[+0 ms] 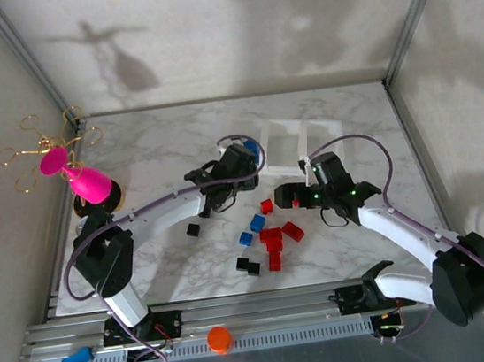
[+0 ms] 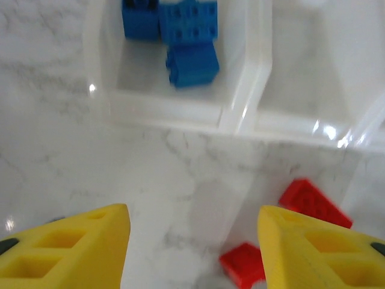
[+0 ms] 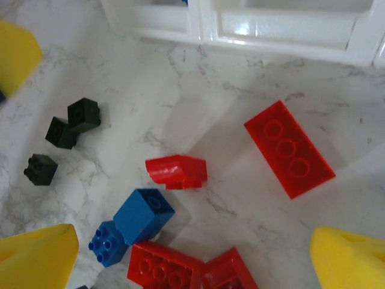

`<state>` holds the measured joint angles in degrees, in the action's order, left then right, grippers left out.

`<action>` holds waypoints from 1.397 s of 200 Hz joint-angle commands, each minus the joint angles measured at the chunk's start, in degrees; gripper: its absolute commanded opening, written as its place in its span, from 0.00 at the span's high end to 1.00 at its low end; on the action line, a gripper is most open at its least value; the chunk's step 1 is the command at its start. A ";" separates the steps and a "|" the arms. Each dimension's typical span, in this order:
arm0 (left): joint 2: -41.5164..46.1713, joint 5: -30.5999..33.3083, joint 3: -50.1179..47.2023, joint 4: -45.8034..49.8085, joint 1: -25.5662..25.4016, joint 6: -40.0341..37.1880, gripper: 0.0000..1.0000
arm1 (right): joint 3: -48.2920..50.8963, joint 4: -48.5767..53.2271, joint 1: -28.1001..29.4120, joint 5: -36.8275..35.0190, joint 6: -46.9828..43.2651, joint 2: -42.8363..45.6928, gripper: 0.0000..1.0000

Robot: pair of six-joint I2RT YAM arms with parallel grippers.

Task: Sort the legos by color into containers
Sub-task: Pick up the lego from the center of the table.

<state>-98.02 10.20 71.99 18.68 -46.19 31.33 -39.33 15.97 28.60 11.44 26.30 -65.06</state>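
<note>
The containers stand at the back centre of the marble table. In the left wrist view the left bin holds several blue legos. My left gripper hovers just in front of that bin, open, with nothing between its yellow fingers; two red legos lie to its right. My right gripper hangs wide open over the loose pile. Under it lie a red slope, a red plate, blue bricks and black bricks.
A pink cone cup with wire loops stands at the far left. An orange ball and a blue clip rest on the near rail. Loose legos are scattered between the two arms.
</note>
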 commanded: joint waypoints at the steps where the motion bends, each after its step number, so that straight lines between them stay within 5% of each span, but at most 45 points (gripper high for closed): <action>1: 2.78 -2.04 -3.52 1.01 -2.84 0.48 0.42 | 1.56 3.04 0.63 -2.35 1.74 1.67 0.01; 75: -2.09 -1.50 -5.55 3.33 -9.29 1.80 0.42 | 5.90 3.03 0.67 -3.34 4.36 3.78 0.01; 185: -9.62 -1.68 -3.69 3.17 -9.97 -0.37 0.43 | 6.01 1.78 0.67 -3.43 4.49 3.54 0.01; 279: -8.46 1.06 -3.78 3.96 -9.89 -0.48 0.63 | 5.82 1.52 0.68 -3.72 4.46 3.63 0.01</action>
<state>-107.96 8.64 67.09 20.67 -55.79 31.27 -33.61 18.61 28.82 8.60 30.30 -62.22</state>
